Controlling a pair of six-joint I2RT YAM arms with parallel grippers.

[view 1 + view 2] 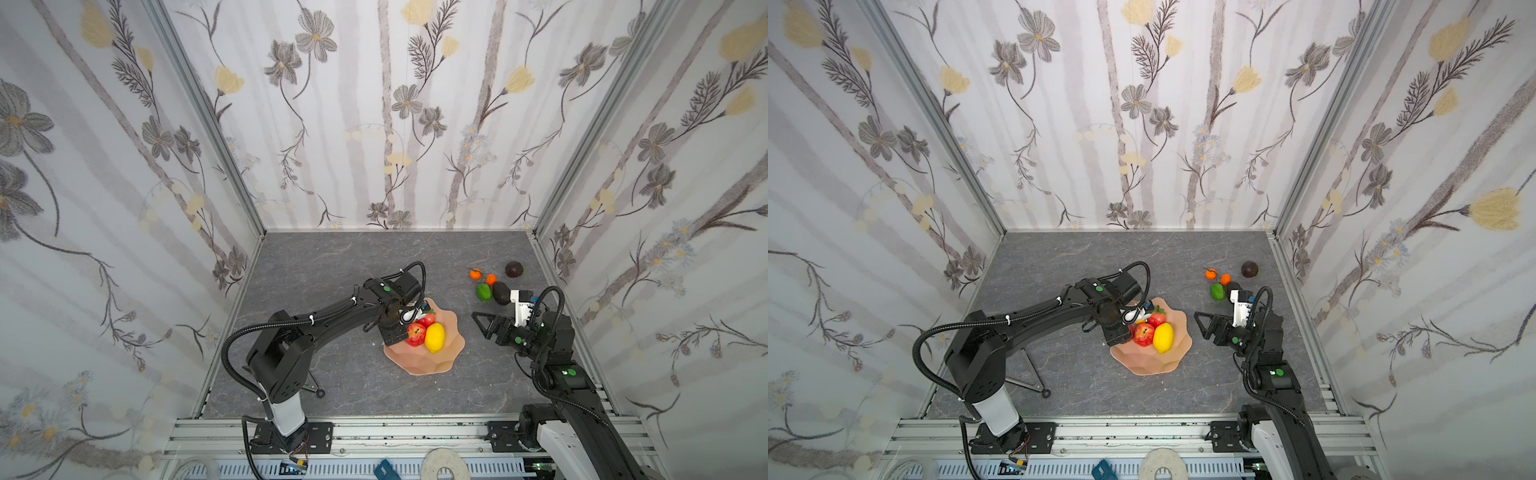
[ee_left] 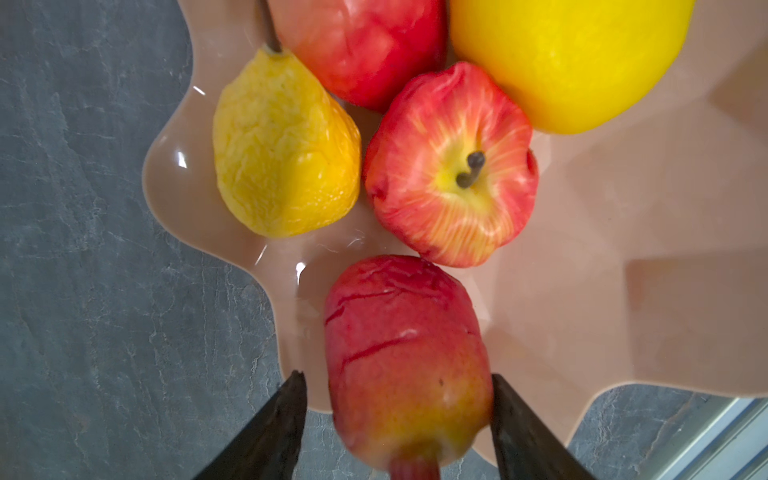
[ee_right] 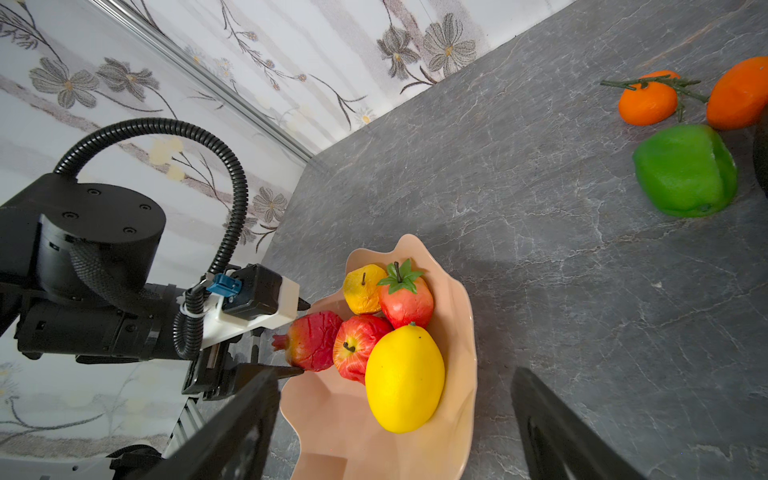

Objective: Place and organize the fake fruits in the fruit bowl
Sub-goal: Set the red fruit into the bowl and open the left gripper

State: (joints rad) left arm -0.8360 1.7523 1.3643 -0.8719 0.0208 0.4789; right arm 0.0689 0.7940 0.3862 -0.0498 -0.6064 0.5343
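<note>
- A smooth, glossy plastic finish is seen on the fruit bowl (image 2: 623, 208);
- a wrinkled, matt skin is shown by the pear (image 2: 282, 145);
- the tabletop (image 2: 83, 249) is finished matt, stone-like.

Lemon (image 2: 569, 62) cut off at the left wrist view's edge; avocado (image 1: 500, 293) seemingly half hidden behind right arm (image 1: 552, 332).

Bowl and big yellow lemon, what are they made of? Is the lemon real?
The fruit bowl looks like glossy plastic: light glints on its wavy rim. The lemon seems fake, probably plastic or foam: evenly bright, waxy skin.
</note>
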